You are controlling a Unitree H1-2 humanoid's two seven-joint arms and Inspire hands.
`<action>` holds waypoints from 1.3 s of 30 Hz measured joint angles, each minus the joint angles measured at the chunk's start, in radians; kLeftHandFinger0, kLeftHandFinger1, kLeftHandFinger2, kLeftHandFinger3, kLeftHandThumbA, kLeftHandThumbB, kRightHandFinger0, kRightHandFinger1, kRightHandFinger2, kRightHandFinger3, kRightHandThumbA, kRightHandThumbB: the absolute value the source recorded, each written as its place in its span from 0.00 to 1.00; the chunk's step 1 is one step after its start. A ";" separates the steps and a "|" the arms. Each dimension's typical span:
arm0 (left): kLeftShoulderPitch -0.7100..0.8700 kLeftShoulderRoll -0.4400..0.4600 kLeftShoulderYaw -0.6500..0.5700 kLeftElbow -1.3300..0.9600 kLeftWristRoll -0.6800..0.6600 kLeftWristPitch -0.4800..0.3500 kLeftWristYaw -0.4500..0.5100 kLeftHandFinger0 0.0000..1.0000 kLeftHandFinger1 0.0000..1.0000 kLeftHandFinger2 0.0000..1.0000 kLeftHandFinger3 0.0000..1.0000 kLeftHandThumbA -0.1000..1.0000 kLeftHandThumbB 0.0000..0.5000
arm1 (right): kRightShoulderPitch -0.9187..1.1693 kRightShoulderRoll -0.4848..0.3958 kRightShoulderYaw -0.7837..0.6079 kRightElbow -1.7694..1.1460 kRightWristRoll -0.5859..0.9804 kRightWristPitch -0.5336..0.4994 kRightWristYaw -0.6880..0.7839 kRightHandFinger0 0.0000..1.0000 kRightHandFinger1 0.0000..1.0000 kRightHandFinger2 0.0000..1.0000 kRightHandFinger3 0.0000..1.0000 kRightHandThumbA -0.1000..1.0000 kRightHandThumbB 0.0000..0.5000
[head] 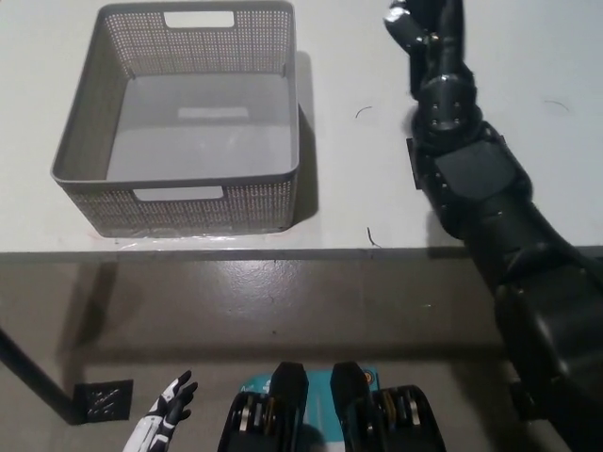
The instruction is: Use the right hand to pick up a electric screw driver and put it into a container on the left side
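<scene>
The black right hand (421, 28) is raised near the picture's top edge, over the counter (358, 207); whether it is clenched or grasping anything cannot be told, and the screwdriver cannot be made out. The grey basket (179, 202) sits well to its left, with nothing inside. The white left hand (170, 403) hangs low below the counter edge, fingers spread.

Right hand (421, 28) cut off by top edge, contents unseen
</scene>
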 measured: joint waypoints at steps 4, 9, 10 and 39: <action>0.010 0.000 0.000 0.000 0.000 -0.001 -0.001 1.00 1.00 1.00 1.00 1.00 0.14 | 0.000 0.042 -0.001 -0.006 0.000 0.000 0.002 0.00 0.26 0.73 0.76 0.00 0.26; 0.021 0.000 -0.003 -0.001 -0.002 -0.001 -0.012 1.00 1.00 0.98 1.00 1.00 0.13 | 0.000 0.095 0.000 -0.022 0.000 0.001 0.006 0.00 0.27 0.73 0.78 0.00 0.24; 0.021 0.000 -0.004 -0.001 -0.004 -0.001 -0.014 1.00 1.00 0.98 1.00 1.00 0.13 | 0.000 0.106 0.001 -0.029 0.000 0.002 0.007 0.00 0.27 0.72 0.78 0.00 0.24; 0.010 0.036 -0.046 -0.001 0.005 -0.048 -0.033 0.79 0.79 0.78 1.00 0.99 0.06 | 0.014 0.299 0.114 -0.319 -0.094 0.011 0.006 0.00 0.23 0.66 0.77 0.00 0.23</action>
